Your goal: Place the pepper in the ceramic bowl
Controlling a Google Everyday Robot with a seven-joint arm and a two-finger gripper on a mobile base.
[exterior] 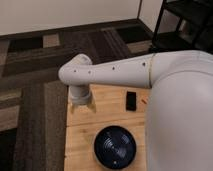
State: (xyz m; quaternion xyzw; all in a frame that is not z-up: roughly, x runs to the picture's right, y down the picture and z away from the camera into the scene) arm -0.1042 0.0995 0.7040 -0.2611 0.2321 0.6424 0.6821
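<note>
**Colours and Patterns Noted**

Gripper (83, 104), over the counter's far left corner: white. Ceramic bowl (115, 146): glossy navy, concentric rings. Pepper (145, 101): orange. Block (131, 100): black. Counter (80, 135): pale wood grain. Carpet (35, 65): brown, grey and tan rectangles.

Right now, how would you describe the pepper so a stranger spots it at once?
On the light wooden table, the end effector hangs over the far left corner and the dark blue ceramic bowl sits near the front. Behind the bowl lies a small black block; the pepper is just right of it, the only thin orange thing, partly hidden by the arm.
</note>
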